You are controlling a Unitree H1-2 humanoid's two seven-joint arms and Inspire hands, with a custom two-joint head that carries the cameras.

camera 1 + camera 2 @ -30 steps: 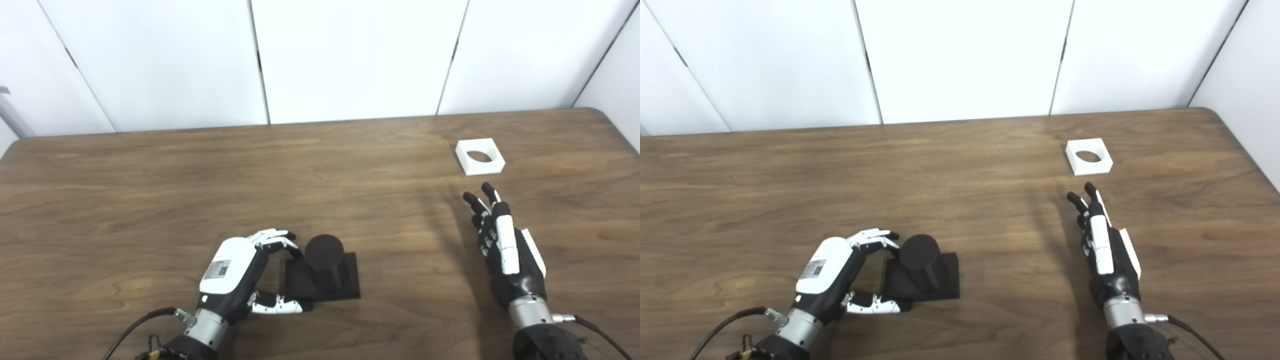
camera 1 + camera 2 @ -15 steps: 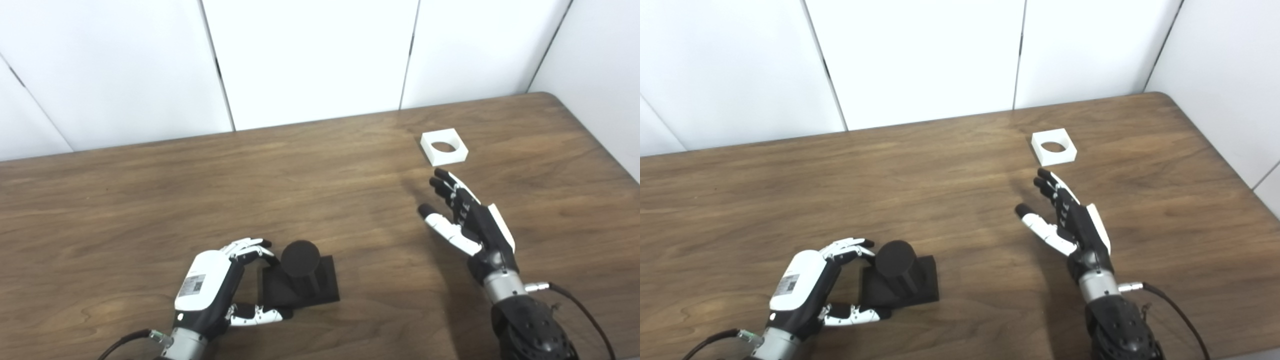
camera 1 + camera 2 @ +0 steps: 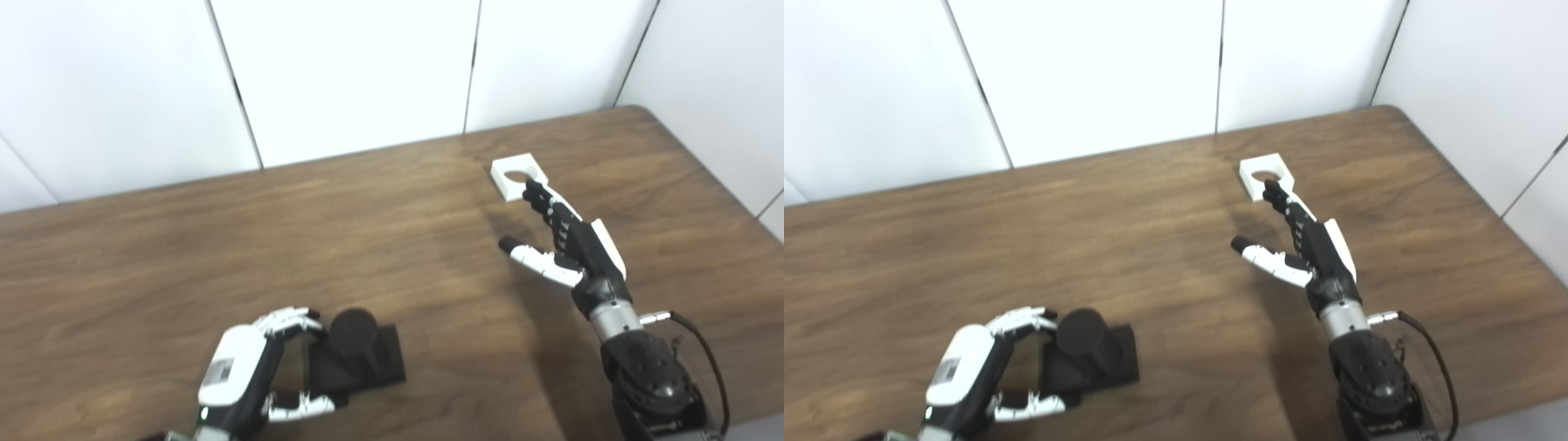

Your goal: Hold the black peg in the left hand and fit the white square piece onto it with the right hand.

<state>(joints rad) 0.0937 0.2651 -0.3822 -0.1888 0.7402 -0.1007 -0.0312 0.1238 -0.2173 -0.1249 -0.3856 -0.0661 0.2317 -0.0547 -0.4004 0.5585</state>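
The black peg (image 3: 350, 326) stands upright on its square black base (image 3: 373, 367) near the table's front. My left hand (image 3: 242, 373) cups the base's left side, with fingers curled over its far corner and thumb along its near edge; it stays open and lifts nothing. The white square piece (image 3: 506, 179), with a round hole, lies flat at the far right. My right hand (image 3: 572, 248) is open and reaches over it. Its fingertips cover the piece's near right corner and its thumb is spread to the left. Whether they touch the piece is unclear.
The brown wooden table (image 3: 184, 257) ends at a white panelled wall behind and at a rounded corner on the far right (image 3: 637, 110). A cable (image 3: 704, 355) trails from my right wrist.
The camera has swung right, shifting the whole picture. My right hand has stretched forward from short of the white piece to over its near corner, with the thumb spread. The left hand stays by the peg.
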